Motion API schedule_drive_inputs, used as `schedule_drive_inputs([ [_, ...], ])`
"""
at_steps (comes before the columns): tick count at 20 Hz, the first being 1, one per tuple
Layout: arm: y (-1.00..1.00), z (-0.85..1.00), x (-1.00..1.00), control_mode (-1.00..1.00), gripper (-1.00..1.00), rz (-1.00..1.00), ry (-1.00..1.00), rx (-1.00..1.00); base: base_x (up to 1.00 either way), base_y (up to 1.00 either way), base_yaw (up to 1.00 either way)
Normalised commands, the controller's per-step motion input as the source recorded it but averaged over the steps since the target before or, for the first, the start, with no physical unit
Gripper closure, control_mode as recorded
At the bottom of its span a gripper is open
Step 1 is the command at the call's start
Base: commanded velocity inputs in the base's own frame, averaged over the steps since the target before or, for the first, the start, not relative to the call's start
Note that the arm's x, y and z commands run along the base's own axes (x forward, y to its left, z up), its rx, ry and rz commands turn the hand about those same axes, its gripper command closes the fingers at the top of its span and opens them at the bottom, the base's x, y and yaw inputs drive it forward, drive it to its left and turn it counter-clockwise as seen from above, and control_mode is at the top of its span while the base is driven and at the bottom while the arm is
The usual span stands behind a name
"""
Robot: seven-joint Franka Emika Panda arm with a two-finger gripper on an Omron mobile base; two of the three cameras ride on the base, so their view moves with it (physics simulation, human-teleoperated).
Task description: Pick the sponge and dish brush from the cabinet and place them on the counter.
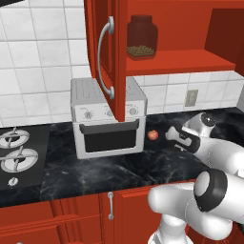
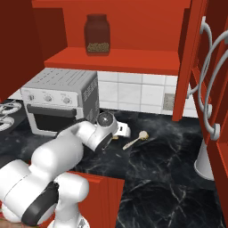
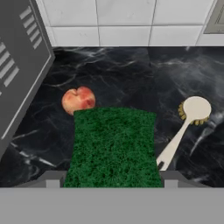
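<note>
Green sponge pinched in your tool above the desk; release carelessly and it lands beside the brush.

Arm: glossy white, rounded bulbous segments, lower right of left base frame. Dark grey-black bands ring the joints. Wrist carries a round dark cap. Gripper: small dark grey finger tips, squared.
</note>
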Motion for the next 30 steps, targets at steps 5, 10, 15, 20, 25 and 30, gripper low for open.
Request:
schedule_drive_inputs([
  [5,-0.09,-0.26,0.22,-1.0,1.0,-0.01,0.0,-0.02,0.0,0.0,0.0],
  [10,-0.03,-0.31,0.22,-1.0,1.0,0.0,0.02,0.0,0.0,0.0,0.0],
  [15,-0.08,-0.36,0.22,-1.0,1.0,0.0,0.02,0.0,0.0,0.0,0.0],
  [20,-0.08,-0.26,0.2,-1.0,1.0,0.0,0.04,0.0,0.0,0.0,0.0],
  [25,-0.08,-0.15,0.11,-1.0,1.0,0.0,0.03,0.0,0.0,0.0,0.0],
  [30,-0.06,-0.18,0.06,-1.0,1.0,-0.01,0.02,0.0,0.0,0.0,0.0],
])
